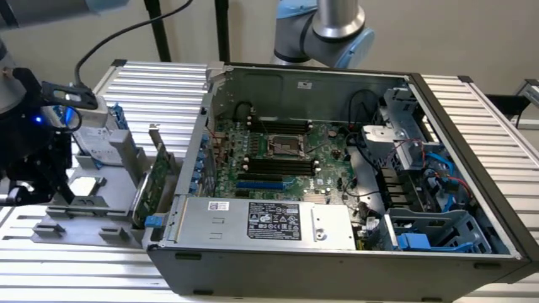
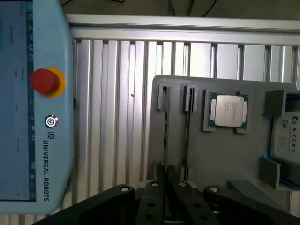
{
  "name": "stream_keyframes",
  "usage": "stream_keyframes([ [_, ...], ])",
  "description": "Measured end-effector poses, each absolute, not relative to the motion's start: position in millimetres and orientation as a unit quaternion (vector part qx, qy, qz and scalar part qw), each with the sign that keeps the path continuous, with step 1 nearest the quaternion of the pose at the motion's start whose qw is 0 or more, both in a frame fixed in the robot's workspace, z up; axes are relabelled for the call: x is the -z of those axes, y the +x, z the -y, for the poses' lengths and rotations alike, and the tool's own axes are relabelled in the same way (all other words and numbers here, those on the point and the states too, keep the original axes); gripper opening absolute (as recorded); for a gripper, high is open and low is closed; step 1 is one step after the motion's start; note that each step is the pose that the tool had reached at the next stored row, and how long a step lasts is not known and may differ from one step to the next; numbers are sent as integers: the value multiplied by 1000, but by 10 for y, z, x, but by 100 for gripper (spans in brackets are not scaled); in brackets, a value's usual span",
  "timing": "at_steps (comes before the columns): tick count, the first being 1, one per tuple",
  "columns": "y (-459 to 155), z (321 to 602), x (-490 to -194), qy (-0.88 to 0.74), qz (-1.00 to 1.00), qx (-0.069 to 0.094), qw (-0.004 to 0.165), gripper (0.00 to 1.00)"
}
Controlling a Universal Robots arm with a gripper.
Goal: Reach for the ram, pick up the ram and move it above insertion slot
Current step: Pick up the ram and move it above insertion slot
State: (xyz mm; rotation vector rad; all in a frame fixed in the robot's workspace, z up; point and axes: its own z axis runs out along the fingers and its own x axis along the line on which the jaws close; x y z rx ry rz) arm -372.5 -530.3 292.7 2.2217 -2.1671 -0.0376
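Slatted table (image 2: 117, 93); wrist-view gripper (image 2: 169, 177) over grey holder (image 2: 225, 154)

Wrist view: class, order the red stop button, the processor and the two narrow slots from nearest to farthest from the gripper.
From the gripper:
1. Narrow slots: in the grey holder, directly ahead.
2. Processor: in the holder's square pocket, beyond the slots.
3. Red stop button: on the blue pendant, off the holder.
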Motion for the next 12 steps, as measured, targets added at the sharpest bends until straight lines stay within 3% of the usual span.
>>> stream_keyframes([
  [12,-3425,5304,-3477,722,692,16,15,14],
])
